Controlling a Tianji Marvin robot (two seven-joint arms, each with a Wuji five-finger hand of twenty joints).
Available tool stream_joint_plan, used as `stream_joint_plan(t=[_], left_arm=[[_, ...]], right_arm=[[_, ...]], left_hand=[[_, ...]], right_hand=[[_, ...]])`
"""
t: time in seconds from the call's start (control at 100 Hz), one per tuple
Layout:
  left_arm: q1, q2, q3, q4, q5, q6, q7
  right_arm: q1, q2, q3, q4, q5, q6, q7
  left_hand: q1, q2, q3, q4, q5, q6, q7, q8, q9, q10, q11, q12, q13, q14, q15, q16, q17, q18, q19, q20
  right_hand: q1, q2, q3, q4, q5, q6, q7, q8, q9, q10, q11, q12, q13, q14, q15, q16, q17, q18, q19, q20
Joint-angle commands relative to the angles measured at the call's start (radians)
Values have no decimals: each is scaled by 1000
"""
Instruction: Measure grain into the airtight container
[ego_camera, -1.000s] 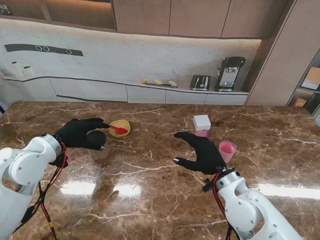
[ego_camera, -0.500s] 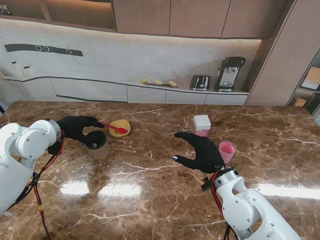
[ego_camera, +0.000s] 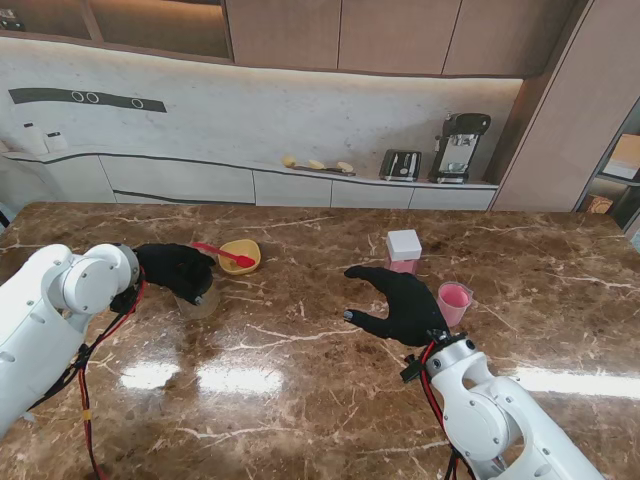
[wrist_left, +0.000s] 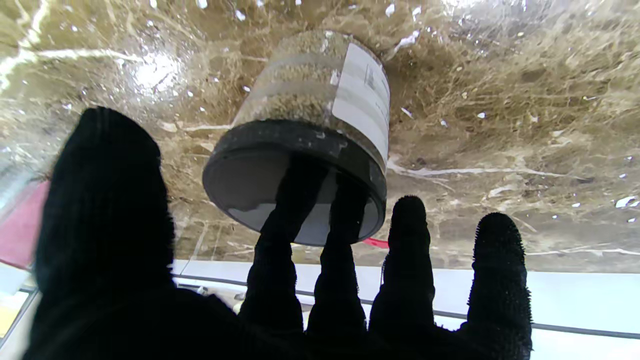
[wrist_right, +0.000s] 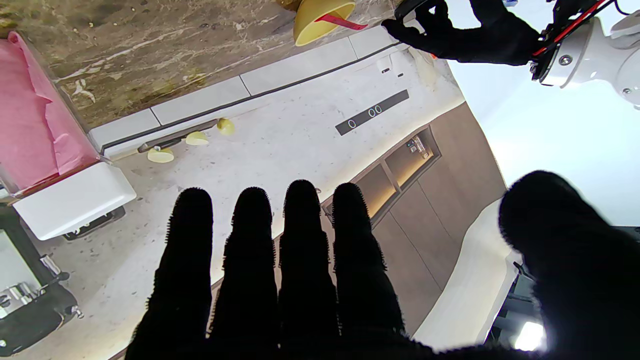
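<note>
A clear jar of grain (wrist_left: 310, 90) with a white label and a dark lid (wrist_left: 250, 185) stands on the marble table (ego_camera: 300, 390). My left hand (ego_camera: 178, 270) hovers over it, palm down. Two fingertips (wrist_left: 295, 200) touch the lid's top, while the thumb and other fingers stay spread off it. Just right of the jar sits a yellow bowl (ego_camera: 240, 256) with a red spoon (ego_camera: 210, 249) in it. A pink container with a white lid (ego_camera: 404, 250) stands farther right. My right hand (ego_camera: 400, 305) floats open, holding nothing, in front of that container and left of a pink cup (ego_camera: 454, 300).
A toaster (ego_camera: 401, 164) and a coffee machine (ego_camera: 458, 147) stand on the back counter (ego_camera: 250, 185), beyond the table's far edge. The right wrist view shows the yellow bowl (wrist_right: 320, 20), my left hand (wrist_right: 465, 30) and the pink container (wrist_right: 30, 120).
My left hand has come down to the jar's lid and turned a little. The right hand has hardly moved.
</note>
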Motion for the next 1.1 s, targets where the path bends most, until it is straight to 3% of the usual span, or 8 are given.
stream_joint_plan(t=[0.0, 0.1, 0.13, 0.26, 0.77, 0.96, 1.01, 1.09], left_arm=[[-6, 0, 9, 7, 3, 2, -17], [-12, 1, 23, 10, 4, -3, -22], [-13, 2, 27, 10, 9, -7, -22], [-17, 3, 40, 6, 9, -1, -37], [17, -10, 50, 25, 4, 9, 58], [55, -19, 39, 6, -20, 14, 105], [65, -22, 34, 1, -41, 20, 113], [84, -30, 27, -6, -78, 32, 145]], right_arm=[[-10, -1, -1, -4, 5, 8, 14], [-14, -2, -1, -5, 3, 9, 9], [-15, -2, -1, -5, 2, 8, 7], [-20, -3, 3, -9, 0, 11, 0], [-24, -4, -5, -13, -6, 26, -8], [-21, -6, -10, -11, -8, 35, -20], [-20, -6, -12, -12, -7, 36, -19], [-21, -5, -12, -12, -9, 36, -16]], left_hand=[[44, 13, -23, 3, 13, 4, 56, 40, 17, 1, 12, 33, 41, 32, 48, 59, 13, 18, 57, 53], [60, -10, 46, 4, 30, 3, 101, 103, 49, 1, 32, 86, 77, 32, 91, 157, 38, 9, 96, 117], [2, -44, 199, -15, 26, 12, 111, 131, 54, 2, 40, 106, 83, 30, 99, 191, 45, 2, 104, 137], [-25, -95, 389, -35, -9, 37, 168, 191, 42, 10, 64, 138, 85, 49, 138, 244, 85, -28, 144, 142], [70, -134, 763, -58, -79, 106, 587, 490, 113, 17, 296, 346, 236, 19, 364, 436, 395, -243, 394, -49], [154, -104, 832, -59, 57, 53, 740, 594, 261, 15, 386, 423, 303, 38, 406, 460, 467, -232, 445, -42], [241, -132, 769, -109, 170, -9, 788, 647, 387, 19, 338, 656, 332, 53, 401, 447, 491, -218, 462, -57], [347, -146, 708, -108, 248, -30, 821, 645, 506, 25, 240, 782, 381, 70, 389, 544, 528, -214, 483, -81]], right_hand=[[0, 5, 19, 25, 14, -23, 7, -3, 8, -23, 3, 14, 13, -39, 1, 9, -3, -2, 22, 30], [1, 4, 26, 24, 16, -23, 8, -3, 14, -22, 3, 17, 16, -40, 1, 10, -2, -4, 24, 32], [0, 4, 27, 24, 17, -24, 9, -3, 13, -24, 3, 18, 15, -38, 1, 10, -2, -4, 24, 33], [1, 4, 31, 22, 21, -26, 11, -3, 17, -24, 3, 21, 16, -39, 1, 11, 0, -4, 25, 35], [11, 4, 47, 20, 30, -28, 19, -3, 31, -24, 6, 29, 25, -47, 3, 11, 1, -24, 25, 41], [12, 4, 51, 19, 32, -30, 22, -2, 33, -23, 7, 31, 27, -44, 5, 11, -1, -27, 22, 40], [12, 5, 51, 19, 33, -29, 22, -2, 33, -24, 7, 31, 27, -44, 5, 12, -7, -28, 17, 38], [12, 5, 52, 19, 32, -29, 23, -2, 35, -23, 7, 32, 27, -44, 5, 12, -9, -28, 13, 35]])
